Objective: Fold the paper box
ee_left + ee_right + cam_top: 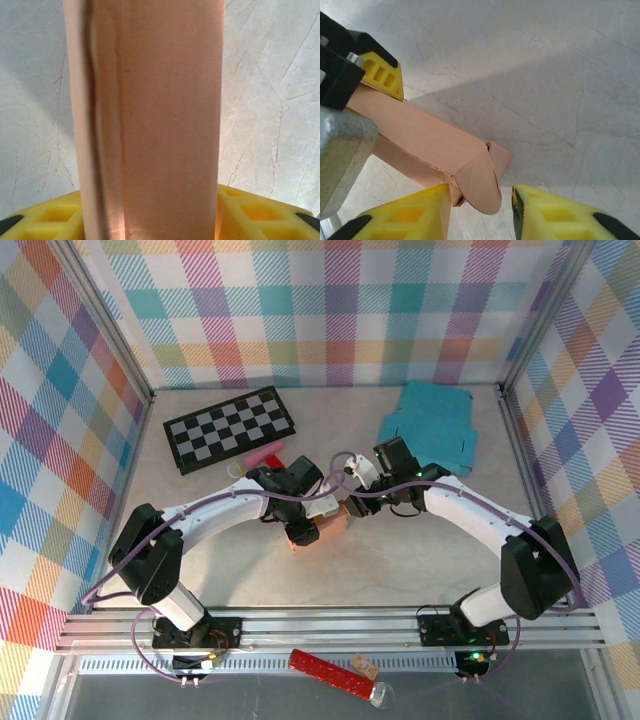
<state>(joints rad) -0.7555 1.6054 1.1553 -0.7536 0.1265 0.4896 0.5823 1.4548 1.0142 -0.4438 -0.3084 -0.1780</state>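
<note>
The left gripper (155,217) pinches the paper box (430,140); the right gripper (480,192) is closing, the box's end flap (479,182) between its fingers (415,217).

Pastel plaid walls (330,310), pale marbled tabletop (400,570), even light.

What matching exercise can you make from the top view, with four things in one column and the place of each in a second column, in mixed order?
Things:
1. paper box
2. checkerboard
3. teal cardboard
4. red tube

Places:
A. at the far right
B. at the near edge, at the bottom of the view
C. in the middle
D. at the far left

Right pairs: 1-C, 2-D, 3-A, 4-B
</note>
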